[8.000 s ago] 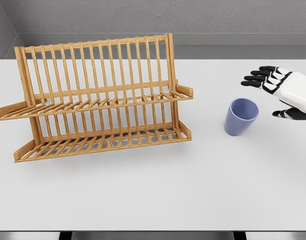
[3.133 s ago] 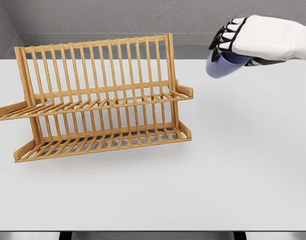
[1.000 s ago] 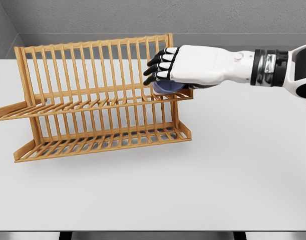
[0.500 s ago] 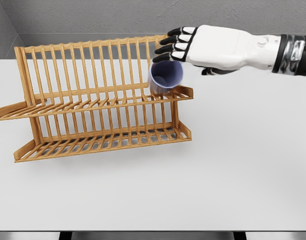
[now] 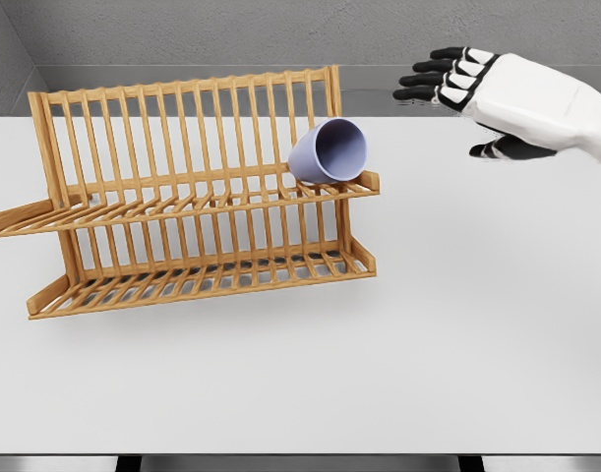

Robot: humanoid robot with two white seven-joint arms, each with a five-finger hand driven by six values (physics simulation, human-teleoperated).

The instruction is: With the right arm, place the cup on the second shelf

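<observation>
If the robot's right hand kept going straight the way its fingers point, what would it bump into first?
Probably the top right corner of the wooden rack. The right hand is open, fingers pointing left across the table's far edge. It may sit higher or farther back than the rack, so it could also pass clear. The cup lies lower.

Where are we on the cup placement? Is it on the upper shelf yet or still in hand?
Placement looks done: the cup lies tipped on its side at the right end of the wooden rack's upper shelf. Nothing is in hand; the right robot hand is open, up and to the right of the rack. Left: possibly checking the cup sits stable.
</observation>
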